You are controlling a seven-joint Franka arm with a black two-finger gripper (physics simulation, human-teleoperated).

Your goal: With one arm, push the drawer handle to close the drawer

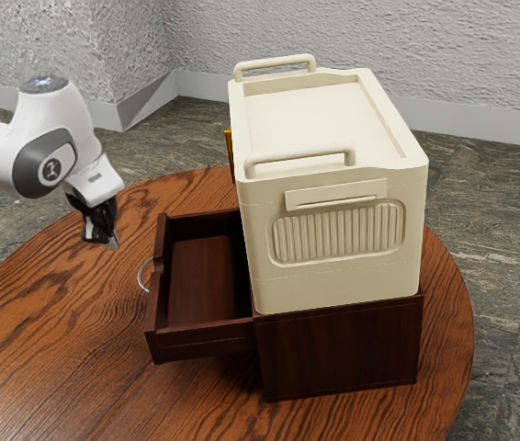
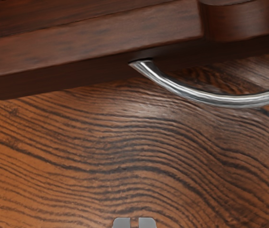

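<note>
Gray tips of the fingers are seen closest to the hand's camera, held close together, with a thin gap left between them. Nothing is gripped by them. They are held up over the round wooden counter. Past the drawer, as seen from the fingers, a big cream box is set on top of a dark wooden cabinet. A bit of something yellow can be seen by the box's far side; what it is cannot be told. Farther off, a rough pale wall and a stone floor are seen. The drawer's front board is placed between the fingers and the box.

The drawer is pulled out of the cabinet toward the side where the fingers are. Its shiny, bent handle is fixed to the outside of the front board, and is found lower than the fingers and near them, toward the exterior view's right. It is not touched by the fingers.

One drawer, one handle, one cabinet and one big box are counted. Two raised bars, one far and one near, are seen on the box's top.
</note>
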